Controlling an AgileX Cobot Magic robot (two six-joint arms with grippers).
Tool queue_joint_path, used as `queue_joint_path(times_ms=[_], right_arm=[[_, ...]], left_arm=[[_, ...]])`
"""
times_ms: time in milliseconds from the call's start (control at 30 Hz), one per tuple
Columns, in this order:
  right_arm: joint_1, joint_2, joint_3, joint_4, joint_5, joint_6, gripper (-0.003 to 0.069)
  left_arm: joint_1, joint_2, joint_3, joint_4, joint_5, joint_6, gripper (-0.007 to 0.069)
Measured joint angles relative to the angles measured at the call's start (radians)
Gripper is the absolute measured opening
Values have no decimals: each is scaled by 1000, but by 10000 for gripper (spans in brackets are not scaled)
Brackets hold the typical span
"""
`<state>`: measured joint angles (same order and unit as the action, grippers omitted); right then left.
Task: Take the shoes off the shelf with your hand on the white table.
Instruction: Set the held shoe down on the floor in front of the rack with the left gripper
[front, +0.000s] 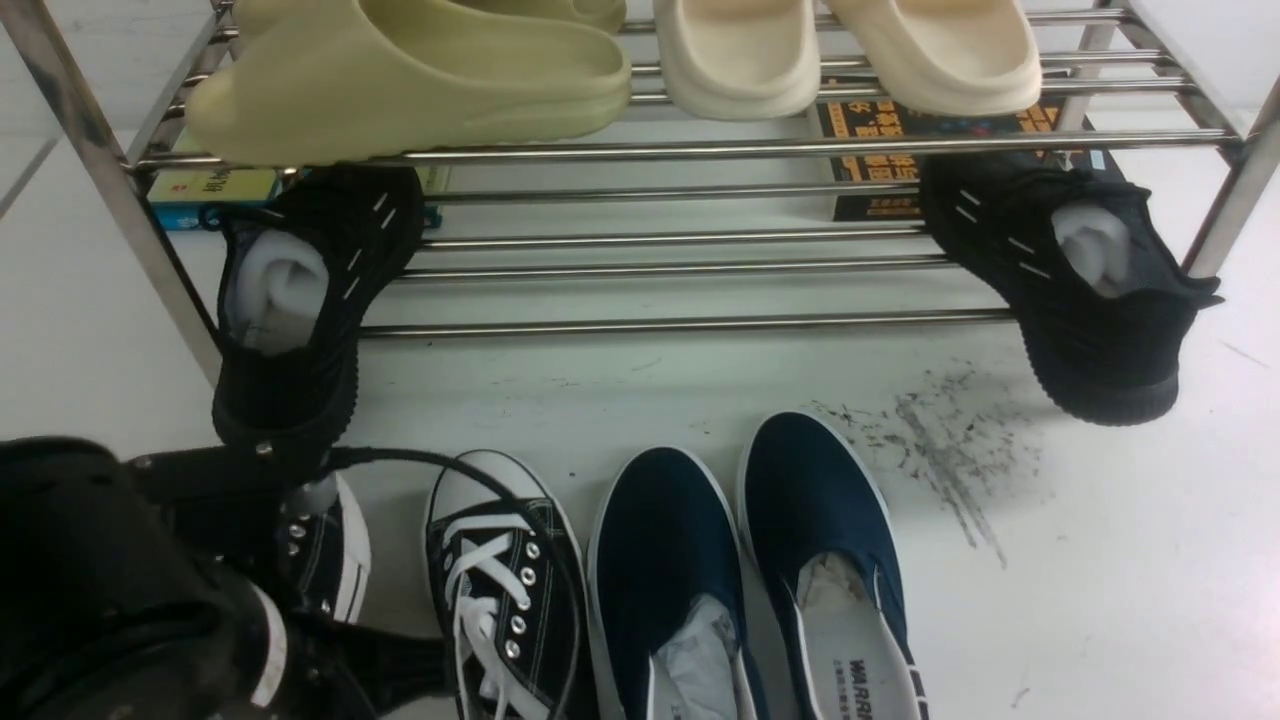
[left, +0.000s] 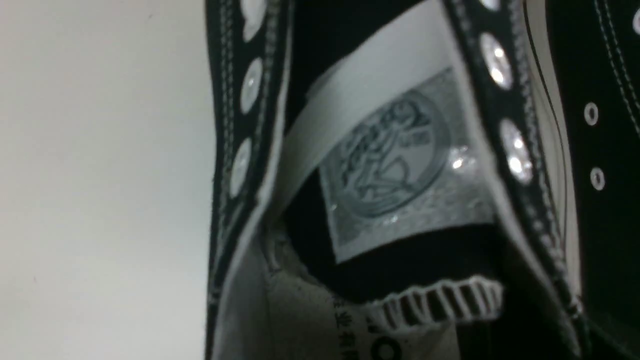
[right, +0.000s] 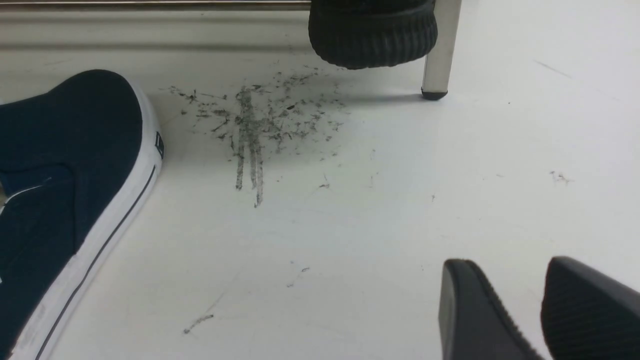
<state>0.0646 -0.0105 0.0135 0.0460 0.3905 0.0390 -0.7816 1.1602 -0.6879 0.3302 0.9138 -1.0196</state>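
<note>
Front: left gripper (front: 235, 500) over 1 black canvas lace-up sneaker (front: 335, 550), beside its twin (front: 500, 590) on the glossy white table (front: 1100, 600), off the chrome rod shelf (front: 700, 150). Left wrist: jaws closed, seemingly pinching its collar. Right wrist: right gripper (right: 505, 280) jaws apart, empty. Set sole flat before releasing.

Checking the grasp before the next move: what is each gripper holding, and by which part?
Right gripper: open, nothing held. Left gripper: shut at the opening of the left sneaker, but its fingers are hidden, so a hold cannot be told.
</note>
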Motion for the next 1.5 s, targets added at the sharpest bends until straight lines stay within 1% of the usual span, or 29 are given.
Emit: queue_joint_path(times_ms=[100,267,467,700,967,1067,1167,1233,1300,1333,1367,1400,1500], right_arm=[[0,0,0,0,0,0,240],[0,0,0,0,0,0,240],[0,0,0,0,0,0,240],[0,0,0,0,0,0,240],[0,0,0,0,0,0,240],[0,0,0,0,0,0,240],[0,0,0,0,0,0,240],[0,0,0,0,0,0,240],[0,0,0,0,0,0,240],[0,0,0,0,0,0,240],[0,0,0,0,0,0,240],[0,0,0,0,0,0,240],[0,0,0,0,0,0,240]], left_arm=[[0,60,1,11,-50,33,24],[0,132,1,30,-146,37,27],[0,158,0,31,-163,39,28],[0,129,-50,45,-81,40,28],[0,30,-141,60,29,47,28],[0,-25,-146,29,71,68,27],[0,-51,-146,-15,106,116,24],[0,-61,-146,-99,145,192,23],[0,-61,-146,-121,157,210,23],[0,-57,-146,-159,180,247,23],[0,-57,-146,-167,183,252,23],[0,-53,-146,-188,208,285,23],[0,-52,-138,-184,211,298,23]])
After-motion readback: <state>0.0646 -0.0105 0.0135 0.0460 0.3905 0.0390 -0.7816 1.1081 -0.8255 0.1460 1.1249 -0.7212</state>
